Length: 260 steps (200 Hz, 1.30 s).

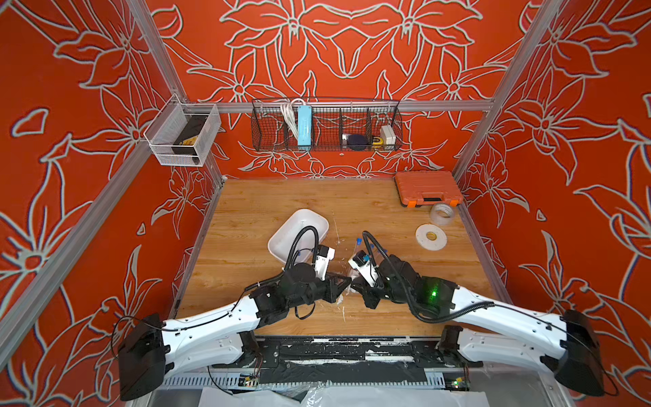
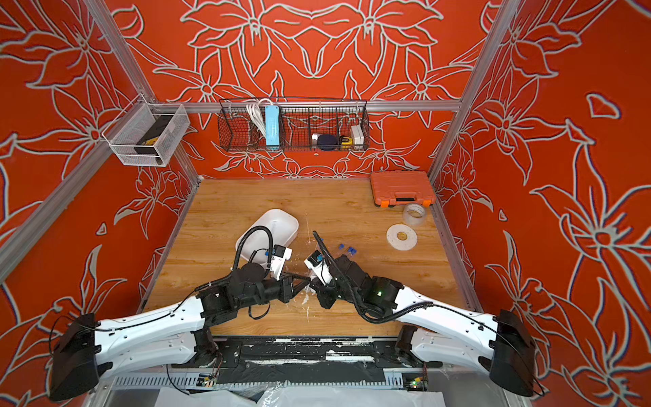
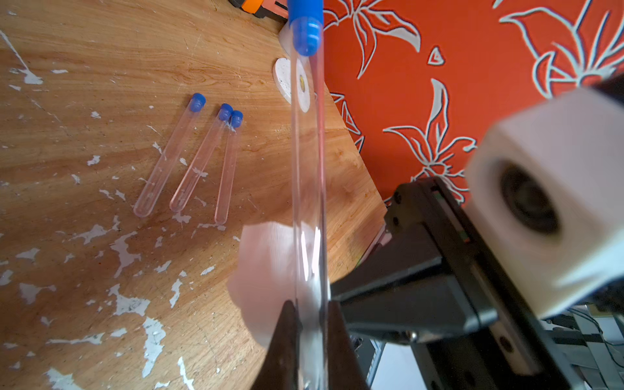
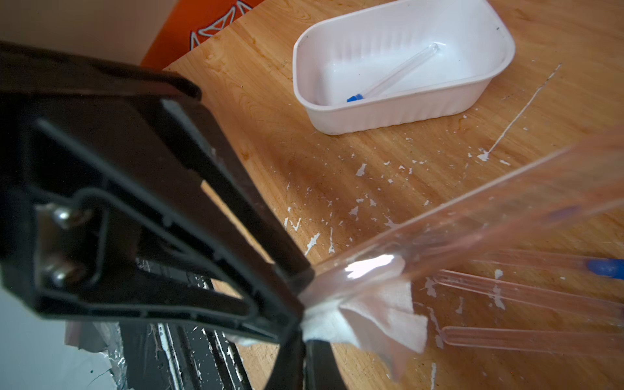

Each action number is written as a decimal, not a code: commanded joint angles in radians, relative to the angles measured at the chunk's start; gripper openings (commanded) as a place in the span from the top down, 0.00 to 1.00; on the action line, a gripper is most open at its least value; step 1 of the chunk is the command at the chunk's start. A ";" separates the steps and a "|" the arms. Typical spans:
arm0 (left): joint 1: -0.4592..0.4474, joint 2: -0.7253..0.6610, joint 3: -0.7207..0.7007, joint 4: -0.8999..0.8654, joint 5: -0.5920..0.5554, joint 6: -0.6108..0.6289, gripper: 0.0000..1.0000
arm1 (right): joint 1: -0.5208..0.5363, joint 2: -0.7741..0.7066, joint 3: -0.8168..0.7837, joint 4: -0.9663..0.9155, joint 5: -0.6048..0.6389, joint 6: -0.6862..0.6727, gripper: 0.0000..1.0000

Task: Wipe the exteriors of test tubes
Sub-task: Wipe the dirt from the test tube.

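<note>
The test tube [image 3: 309,169] in work is held above the near middle of the bench [image 1: 281,197]. Its rounded end is clamped in the left pincer [image 3: 310,315] and its blue cap points away. The right pincer [image 4: 304,341] is closed tight on a crumpled white tissue [image 4: 381,320], which touches the tube close to the clamped end. So the wiping step seems in hand. Next, the tissue should probably slide toward the cap with light pressure. To the right, three more tubes [image 3: 199,158] lie on the bench. Another tube [image 4: 398,71] lies in the white tray [image 4: 388,114], far left. The wooden bench shows white flaked spots, and orange flowered walls [image 1: 70,141] enclose it.
</note>
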State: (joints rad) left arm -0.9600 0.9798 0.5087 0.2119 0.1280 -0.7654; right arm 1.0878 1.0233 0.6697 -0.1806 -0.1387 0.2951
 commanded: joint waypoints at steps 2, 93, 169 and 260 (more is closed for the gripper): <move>0.001 0.000 0.022 0.037 0.008 -0.003 0.91 | 0.043 0.013 0.017 0.101 -0.001 0.013 1.00; 0.063 0.041 0.110 -0.160 -0.127 0.116 0.91 | 0.115 -0.066 0.039 0.031 0.076 0.022 1.00; 0.321 0.282 0.279 -0.398 -0.318 0.327 0.92 | 0.106 -0.182 0.018 -0.086 0.148 0.001 1.00; 0.385 0.479 0.363 -0.474 -0.474 0.402 0.92 | 0.100 -0.292 -0.033 -0.120 0.155 0.027 1.00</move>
State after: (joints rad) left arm -0.5892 1.4384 0.8455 -0.2279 -0.2920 -0.3996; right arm 1.1923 0.7563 0.6575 -0.2806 -0.0151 0.3042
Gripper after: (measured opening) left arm 0.090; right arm 0.051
